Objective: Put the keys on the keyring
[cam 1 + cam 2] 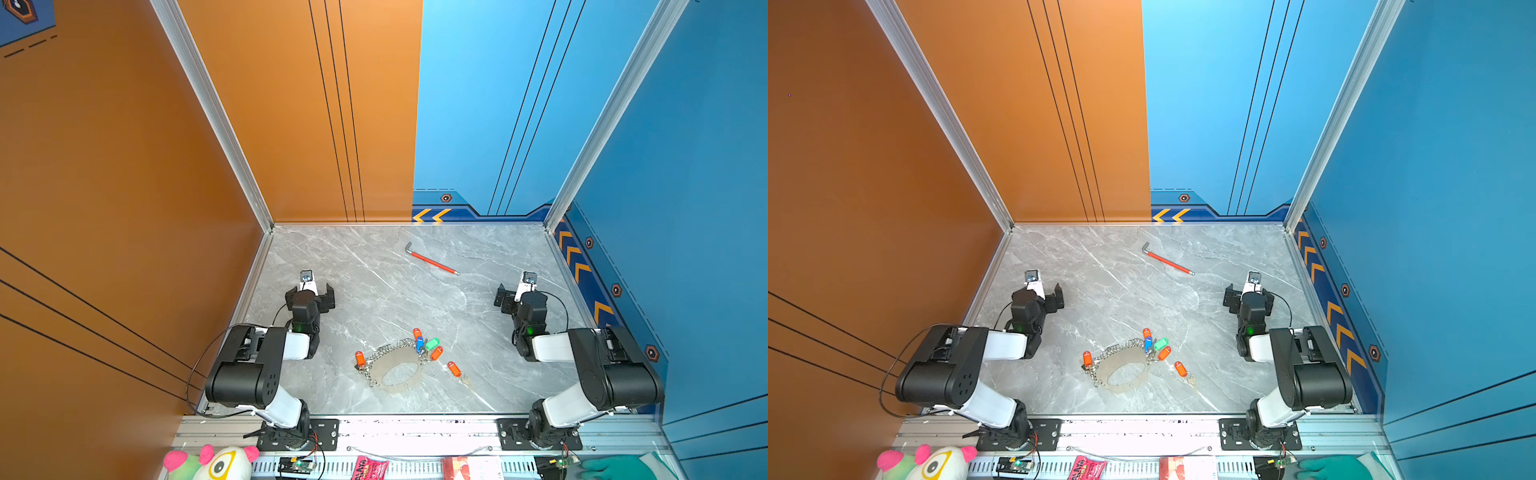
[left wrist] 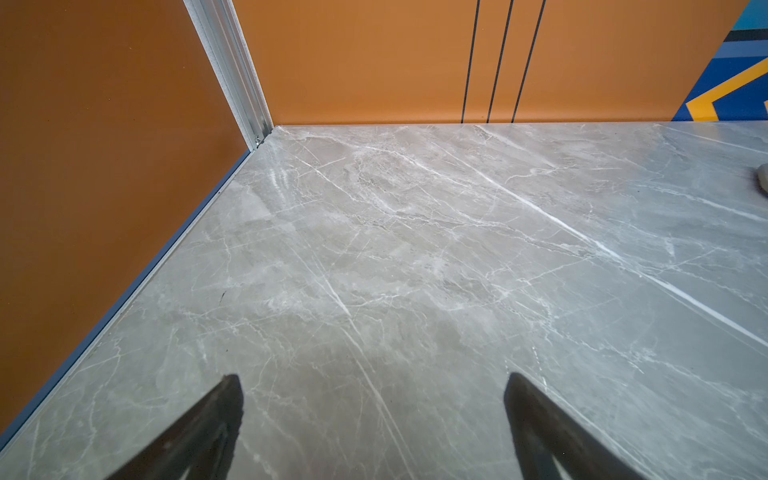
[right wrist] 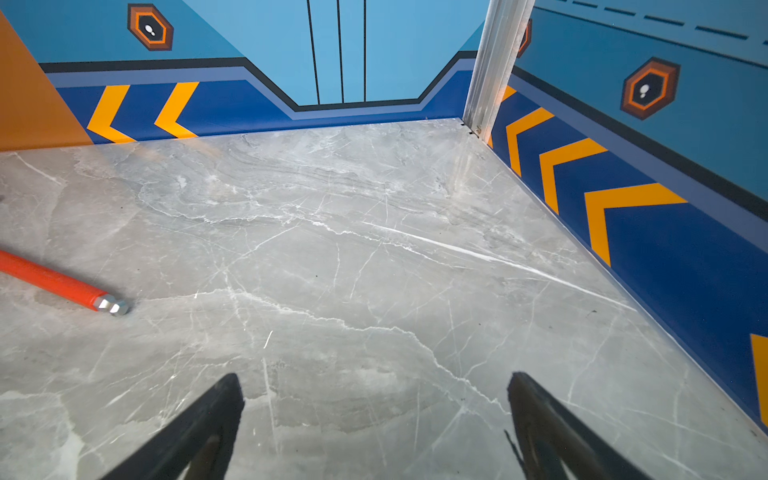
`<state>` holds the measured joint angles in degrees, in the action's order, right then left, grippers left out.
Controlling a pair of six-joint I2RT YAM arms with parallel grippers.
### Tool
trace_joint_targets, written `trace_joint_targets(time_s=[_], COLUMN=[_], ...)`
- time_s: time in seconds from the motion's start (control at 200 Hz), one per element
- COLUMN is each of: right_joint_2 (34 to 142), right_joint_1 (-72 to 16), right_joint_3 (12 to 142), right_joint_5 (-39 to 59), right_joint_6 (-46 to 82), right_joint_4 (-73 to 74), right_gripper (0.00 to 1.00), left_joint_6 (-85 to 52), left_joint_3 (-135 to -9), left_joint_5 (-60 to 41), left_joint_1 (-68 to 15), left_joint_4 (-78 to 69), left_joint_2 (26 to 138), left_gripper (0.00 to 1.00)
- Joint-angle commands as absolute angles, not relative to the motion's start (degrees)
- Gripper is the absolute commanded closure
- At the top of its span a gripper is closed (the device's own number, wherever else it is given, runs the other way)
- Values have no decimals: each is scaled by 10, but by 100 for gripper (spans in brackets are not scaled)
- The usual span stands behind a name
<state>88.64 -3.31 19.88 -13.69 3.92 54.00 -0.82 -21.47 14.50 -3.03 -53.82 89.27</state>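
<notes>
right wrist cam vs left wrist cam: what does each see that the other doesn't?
Right wrist only: the tip of the red hex wrench and the blue chevron corner. Left wrist only: the orange wall corner, plus a grey sliver at the frame edge, too cropped to identify. Both: bare marble table, with left pincer and right pincer open and empty. Neither sees the keys or keyring, visible in a top view.

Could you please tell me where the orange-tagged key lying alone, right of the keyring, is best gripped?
Probably by its orange tag, coming straight down with the jaws across the tag's narrow width. It lies flat on the table, clear of the keyring, and the oblong tag looks bulkier than the thin metal key.
</notes>
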Motion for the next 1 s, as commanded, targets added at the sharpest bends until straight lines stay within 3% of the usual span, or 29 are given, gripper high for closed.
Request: trace_joint_targets(time_s=[0.0, 0.325, 0.48, 0.606, 0.716, 0.906, 0.996], right_joint_2=[886, 886, 868, 760, 660, 546, 505], right_joint_1=[-29, -31, -47, -75, -110, -135, -141], right_joint_3=[208, 208, 181, 138, 158, 205, 230], right_joint_5=[-132, -133, -79, -83, -76, 17, 7], right_joint_6=[39, 39, -2, -34, -54, 32, 120], right_joint_4=[531, 532, 571, 558, 440, 290, 229], right_gripper=[0, 0, 0, 0, 0, 0, 0], left_joint_6=[0, -6, 13, 31, -12, -219, -311], left_joint_3=[-210, -208, -195, -191, -213, -253, -252], left_joint_5=[143, 140, 264, 356, 441, 440, 426], left_joint_1=[-28, -23, -70, -117, -171, -188, -181], left_joint_4=[-549, -550, -526, -483, -353, -83, 15], left_joint_2=[898, 894, 821, 730, 614, 459, 406], left_gripper=[2, 2, 2, 2, 2, 2, 2])
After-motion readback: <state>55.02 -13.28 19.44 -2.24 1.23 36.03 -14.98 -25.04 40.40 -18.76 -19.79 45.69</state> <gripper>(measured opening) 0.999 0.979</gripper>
